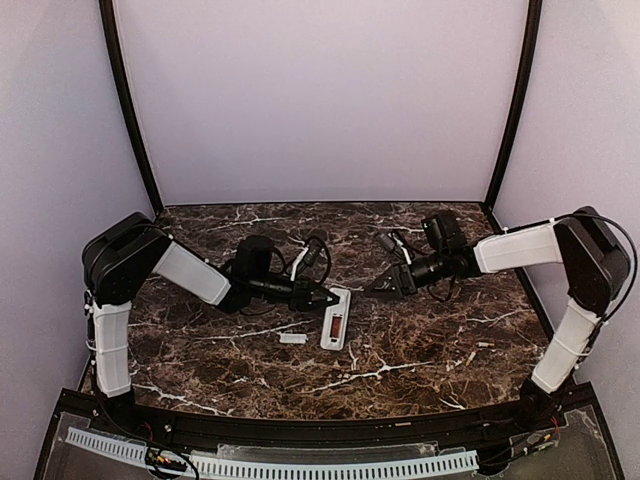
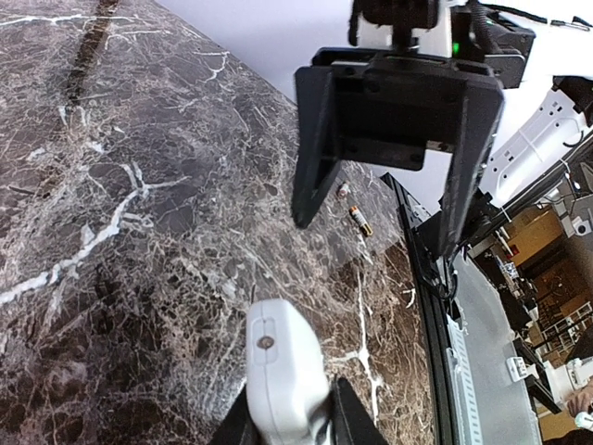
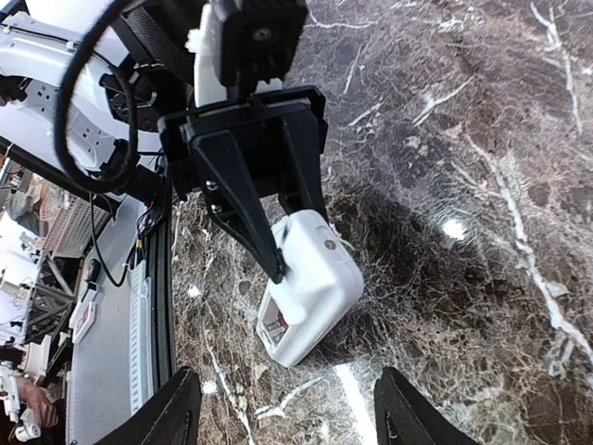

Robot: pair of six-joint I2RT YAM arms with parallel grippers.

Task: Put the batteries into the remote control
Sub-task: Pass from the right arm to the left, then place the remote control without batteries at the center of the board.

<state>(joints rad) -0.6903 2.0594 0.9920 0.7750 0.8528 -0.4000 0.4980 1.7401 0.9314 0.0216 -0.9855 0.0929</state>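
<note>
left hand (image 3: 296,243) clamped on remote control (image 3: 315,278) end | right hand (image 2: 375,232) wide apart, empty | compartment (image 3: 276,321) contents unclear

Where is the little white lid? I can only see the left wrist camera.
Observer: The lid lies flat on the table, just beside the remote on the left arm's side, not touching it.
Operator: Is there a battery inside the remote yet? I only see its end.
Observer: Its back faces up and is open. Something reddish-brown sits inside, probably a battery.
</note>
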